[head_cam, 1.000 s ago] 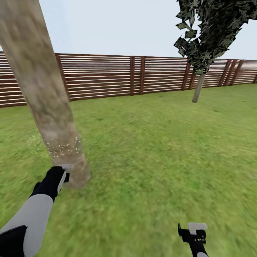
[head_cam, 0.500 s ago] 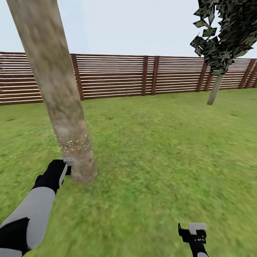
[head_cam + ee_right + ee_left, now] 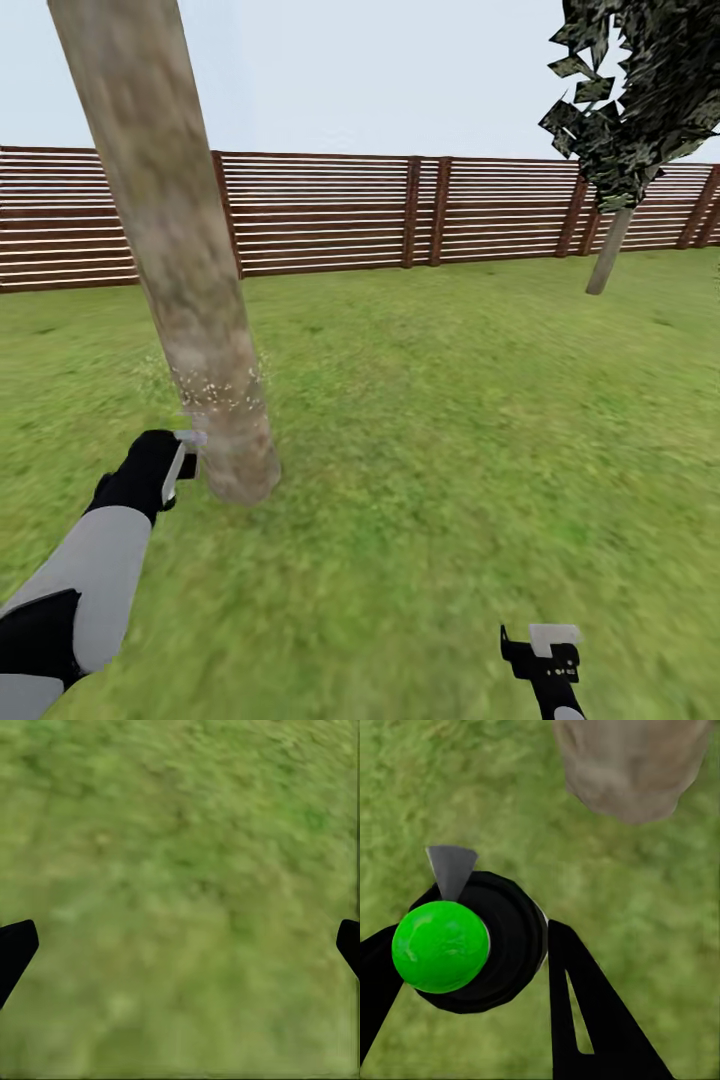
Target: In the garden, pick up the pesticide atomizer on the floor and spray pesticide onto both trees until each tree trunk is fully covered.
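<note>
presently, operator, your left gripper (image 3: 185, 455) sits low over the grass (image 3: 430, 420), just beside the foot of the near tree trunk (image 3: 190, 290), and it is clamped around the pesticide atomizer (image 3: 472, 943). in the left wrist view the atomizer shows as a round black body with a bright green cap, held between the two black fingers (image 3: 585, 1012), with a small grey nozzle piece pointing away from the cap; the base of the trunk lies on the grass a short way beyond it. in the head view a band of pale specks lies across the lower trunk just above the gripper; the bark higher up is mottled grey-tan with no specks that i can make out. the trunk itself leans in the head view and runs out of the top of the frame, so its crown cannot be judged. your right gripper (image 3: 545, 650) hangs low at the near edge of the head view, well apart from the trunk, and the right wrist view shows its two black fingertips (image 3: 15, 949) spread wide with nothing but grass between them. a second, thinner tree (image 3: 625, 120) with a dark leafy crown stands far off to the right, near the brown slatted fence (image 3: 400, 210) that closes the lawn behind.
</note>
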Controlling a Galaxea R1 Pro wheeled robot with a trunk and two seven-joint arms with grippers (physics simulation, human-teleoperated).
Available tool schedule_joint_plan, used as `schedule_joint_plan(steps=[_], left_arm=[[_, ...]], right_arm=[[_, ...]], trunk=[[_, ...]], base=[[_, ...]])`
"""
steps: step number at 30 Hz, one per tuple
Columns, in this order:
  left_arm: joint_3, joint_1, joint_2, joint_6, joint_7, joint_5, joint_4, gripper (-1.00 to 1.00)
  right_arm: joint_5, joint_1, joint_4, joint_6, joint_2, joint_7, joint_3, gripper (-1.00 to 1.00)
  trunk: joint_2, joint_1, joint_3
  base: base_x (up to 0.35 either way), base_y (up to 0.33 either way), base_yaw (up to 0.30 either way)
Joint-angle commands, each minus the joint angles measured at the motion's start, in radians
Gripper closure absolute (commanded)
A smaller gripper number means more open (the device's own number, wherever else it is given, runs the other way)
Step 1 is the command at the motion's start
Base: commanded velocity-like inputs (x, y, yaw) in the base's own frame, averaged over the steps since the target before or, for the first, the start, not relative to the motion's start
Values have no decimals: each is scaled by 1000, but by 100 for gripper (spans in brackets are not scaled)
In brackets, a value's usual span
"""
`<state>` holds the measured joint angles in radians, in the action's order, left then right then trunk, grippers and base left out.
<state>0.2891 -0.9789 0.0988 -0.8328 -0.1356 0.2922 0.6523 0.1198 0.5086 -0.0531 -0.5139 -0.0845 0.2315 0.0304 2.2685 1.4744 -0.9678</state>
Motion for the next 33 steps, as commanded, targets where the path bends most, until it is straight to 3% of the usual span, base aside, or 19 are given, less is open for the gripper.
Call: schedule_joint_plan(steps=[1,4,7,8,9,11,13,14,16,18,19,23,29,33], left_arm=[[-2,69,-1,18,-1,-3,3,100],[-6,198,-1,160,62,0,-7,100],[-27,323,14,303,235,9,-8,100],[-46,355,30,369,296,10,-9,100],[-88,384,49,444,378,11,-15,100],[-191,418,84,566,545,13,-55,100],[-279,428,111,661,672,23,-100,100],[-325,429,120,697,726,49,-114,100],[-377,430,125,742,816,122,-125,100],[-392,430,124,758,885,186,-128,100],[-395,428,121,762,912,210,-128,100],[-407,444,98,774,913,233,-122,100],[-380,437,117,805,928,221,-130,100],[-394,430,109,828,949,226,-129,100]], right_arm=[[11,1,1,-1,0,6,3,-100],[11,1,0,-1,1,3,2,-100],[16,1,-3,0,3,-4,-4,-100],[29,1,-5,1,3,-18,-21,-100],[63,1,-9,2,4,-53,-67,-100],[129,2,-36,3,5,-148,-150,-100],[151,2,-109,27,4,-299,-176,-100],[156,2,-159,63,2,-392,-181,-100],[163,2,-263,137,-2,-543,-185,-100],[167,1,-335,168,-6,-647,-186,-100],[177,1,-355,174,-7,-702,-187,-100],[195,15,-365,173,16,-722,-188,-100],[166,16,-343,172,40,-688,-176,-100],[189,16,-345,172,43,-682,-199,-100]], trunk=[[1,-1,-1],[1,-1,-1],[1,-1,-1],[1,-1,-1],[1,-1,-1],[1,-1,-1],[1,-1,-1],[1,-1,-1],[1,-1,-1],[1,-1,-1],[1,-1,-1],[1,-1,-1],[1,-1,-1],[1,-1,-1]], base=[[-343,0,0],[-329,0,0],[-96,0,0],[-22,0,0],[-11,0,0],[-4,0,0],[-1,0,0],[0,0,0],[0,0,0],[0,0,0],[0,0,0],[0,0,0],[0,0,0],[0,0,0]])
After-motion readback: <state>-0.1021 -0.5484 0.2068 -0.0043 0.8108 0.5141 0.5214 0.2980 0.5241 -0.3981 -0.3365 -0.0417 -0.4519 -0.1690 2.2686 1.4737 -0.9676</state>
